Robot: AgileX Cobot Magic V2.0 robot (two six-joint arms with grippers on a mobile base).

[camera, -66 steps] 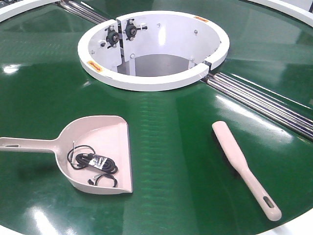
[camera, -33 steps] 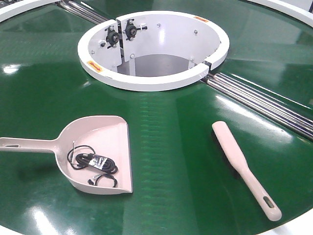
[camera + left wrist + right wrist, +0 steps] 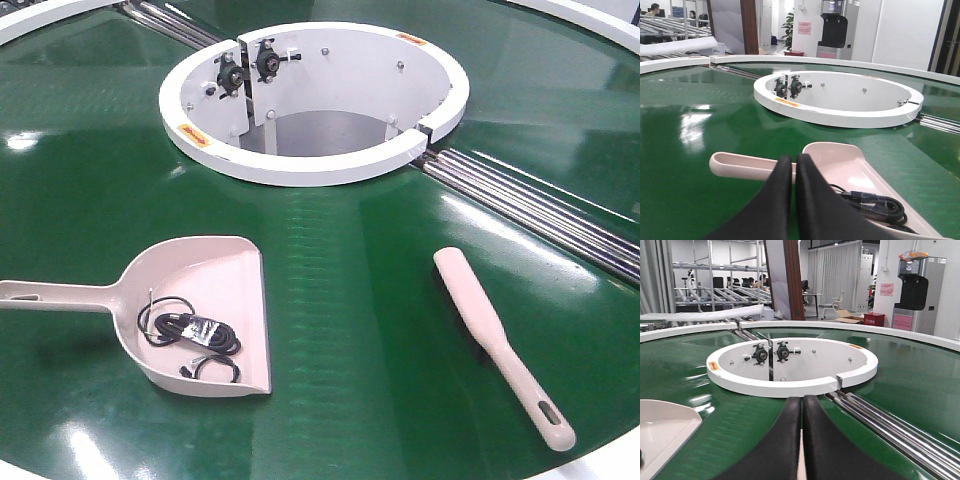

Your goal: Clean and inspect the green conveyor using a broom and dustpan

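Left gripper (image 3: 794, 165) fingers pressed together, empty, dustpan (image 3: 850, 167) just ahead and below holding a coiled black cable (image 3: 875, 205), right gripper (image 3: 801, 407) likewise closed, empty, green conveyor (image 3: 900, 380) beneath, white central ring (image 3: 790, 385) ahead, broom (image 3: 500, 340) lying flat right of dustpan, apart.

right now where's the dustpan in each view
Front view: dustpan lower left, handle pointing left, black cable inside.
Left wrist: bottom centre, behind the shut left end effector.
Right wrist: only a pale corner at bottom left.
Shared landmark: white central ring.
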